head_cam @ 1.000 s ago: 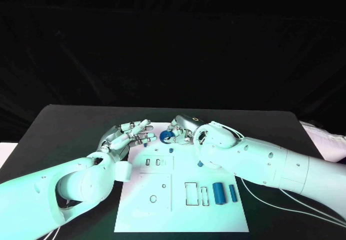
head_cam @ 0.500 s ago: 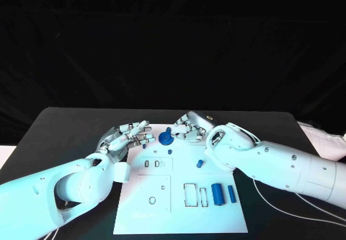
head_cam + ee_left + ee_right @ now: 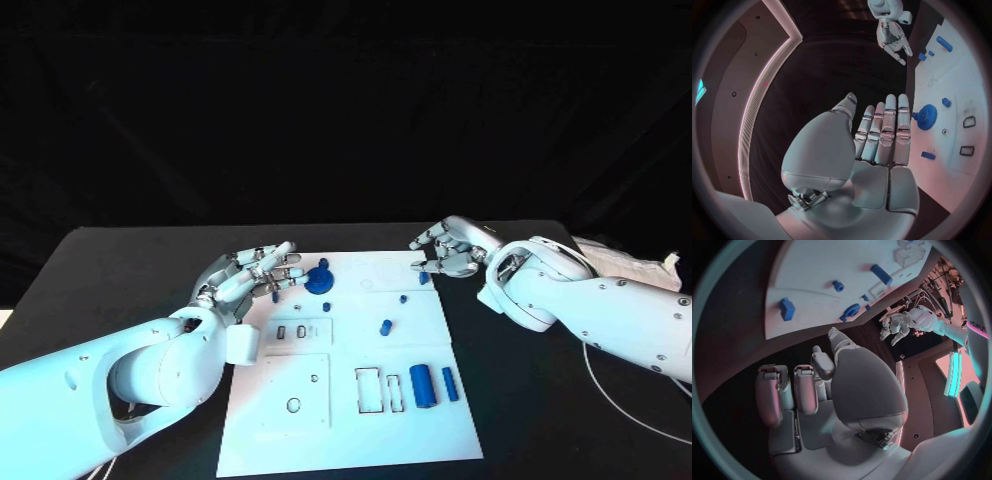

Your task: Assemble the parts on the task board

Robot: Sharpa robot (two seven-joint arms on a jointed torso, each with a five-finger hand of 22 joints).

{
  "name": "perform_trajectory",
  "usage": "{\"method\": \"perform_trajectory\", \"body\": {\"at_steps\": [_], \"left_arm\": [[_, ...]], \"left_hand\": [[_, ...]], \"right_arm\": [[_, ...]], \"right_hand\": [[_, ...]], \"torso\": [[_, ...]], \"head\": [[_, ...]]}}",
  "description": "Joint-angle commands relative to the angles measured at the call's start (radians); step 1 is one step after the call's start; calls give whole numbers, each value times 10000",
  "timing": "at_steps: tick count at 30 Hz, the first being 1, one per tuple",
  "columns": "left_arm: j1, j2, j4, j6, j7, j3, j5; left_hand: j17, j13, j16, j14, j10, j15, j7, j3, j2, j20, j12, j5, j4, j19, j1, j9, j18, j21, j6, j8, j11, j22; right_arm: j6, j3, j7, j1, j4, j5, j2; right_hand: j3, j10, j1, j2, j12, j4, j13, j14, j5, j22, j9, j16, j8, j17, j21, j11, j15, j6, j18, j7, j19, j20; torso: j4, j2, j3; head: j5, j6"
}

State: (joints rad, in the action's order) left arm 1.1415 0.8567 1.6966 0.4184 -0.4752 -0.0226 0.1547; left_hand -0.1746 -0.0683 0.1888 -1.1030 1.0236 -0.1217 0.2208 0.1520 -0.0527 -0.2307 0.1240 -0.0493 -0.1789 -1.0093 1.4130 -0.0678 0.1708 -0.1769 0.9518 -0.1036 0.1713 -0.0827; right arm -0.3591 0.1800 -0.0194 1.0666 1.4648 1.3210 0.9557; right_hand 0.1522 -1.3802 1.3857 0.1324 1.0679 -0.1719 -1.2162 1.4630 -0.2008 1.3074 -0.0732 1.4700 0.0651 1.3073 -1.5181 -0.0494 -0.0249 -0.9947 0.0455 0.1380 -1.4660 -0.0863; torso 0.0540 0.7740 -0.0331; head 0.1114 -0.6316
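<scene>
- Cylinders: a thick blue cylinder (image 3: 421, 385) and a thin blue rod (image 3: 450, 384) lie near the task board (image 3: 361, 440)'s right edge.
- Blue gear (image 3: 319, 279) stands near the board's far left corner.
- Left hand (image 3: 248, 274), just beside the gear, fingers straight, holds nothing.
- Right hand (image 3: 451, 249), past the far right corner, fingers curled, holds nothing.
</scene>
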Motion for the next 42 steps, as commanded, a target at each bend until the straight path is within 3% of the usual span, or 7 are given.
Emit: {"method": "perform_trajectory", "body": {"at_steps": [1, 9, 17, 26, 42], "left_arm": [[-4, -28, -16, -263, -46, 5, 3], [-20, -56, -85, -288, -42, 4, 3], [-28, -58, -114, -295, -40, 3, 3], [-32, -62, -123, -310, -37, 2, 3], [-39, -83, -139, -339, -19, 2, 3]], "left_hand": [[-16, 15, -45, 70, -58, -4, 9, -16, 75, 6, -36, -18, 64, -64, 19, 6, 110, 51, -66, 34, -7, 13], [-16, 15, -46, 71, -59, -5, 9, -16, 75, 6, -36, -18, 66, -63, 20, 6, 110, 52, -66, 34, -7, 13], [-16, 15, -46, 71, -59, -5, 9, -16, 75, 6, -36, -18, 66, -63, 20, 6, 110, 52, -66, 34, -7, 13], [-16, 15, -46, 71, -59, -5, 9, -16, 75, 6, -36, -18, 66, -63, 20, 6, 110, 52, -66, 34, -7, 13], [-23, 16, -58, 83, -65, -7, 7, -17, 87, 4, -36, -19, 94, -64, 31, 5, 109, 67, -67, 35, -7, 22]], "right_arm": [[691, 0, 977, -54, -193, -769, 68], [806, 3, 1271, -263, -643, -1161, 190], [809, 4, 1310, -496, -908, -1067, 49], [720, 4, 1258, -550, -1216, -958, -186], [773, 4, 1217, -611, -1586, -854, -585]], "right_hand": [[-2, 45, 131, -19, -12, 77, -14, 716, -36, 1331, 8, -41, -16, 826, 28, -7, 31, 46, -140, 29, -136, -29], [16, 44, 271, -23, -23, 196, -16, 718, -145, 1338, 7, -38, -7, 833, 26, -8, 31, 36, -141, 33, -139, -30], [19, 48, 296, -23, -35, 220, -10, 716, -162, 1334, 5, -44, -3, 825, 28, -6, 31, 28, -140, 33, -136, -31], [60, 30, 351, -93, -6, 260, -34, 722, -174, 1340, 0, -29, 7, 853, 26, -5, 30, -2, -141, 35, -140, -30], [360, -41, 544, -422, 89, 467, -118, 739, 88, 1409, -37, 16, 74, 933, -2, 29, 7, -307, -156, 5, -187, -16]], "torso": [[-91, -30, 50], [-105, -78, 82], [-92, -73, 66], [-104, -71, 59], [-102, -82, 54]], "head": [[22, 14], [-21, -9], [-37, -42], [-56, -85], [-65, -177]]}}
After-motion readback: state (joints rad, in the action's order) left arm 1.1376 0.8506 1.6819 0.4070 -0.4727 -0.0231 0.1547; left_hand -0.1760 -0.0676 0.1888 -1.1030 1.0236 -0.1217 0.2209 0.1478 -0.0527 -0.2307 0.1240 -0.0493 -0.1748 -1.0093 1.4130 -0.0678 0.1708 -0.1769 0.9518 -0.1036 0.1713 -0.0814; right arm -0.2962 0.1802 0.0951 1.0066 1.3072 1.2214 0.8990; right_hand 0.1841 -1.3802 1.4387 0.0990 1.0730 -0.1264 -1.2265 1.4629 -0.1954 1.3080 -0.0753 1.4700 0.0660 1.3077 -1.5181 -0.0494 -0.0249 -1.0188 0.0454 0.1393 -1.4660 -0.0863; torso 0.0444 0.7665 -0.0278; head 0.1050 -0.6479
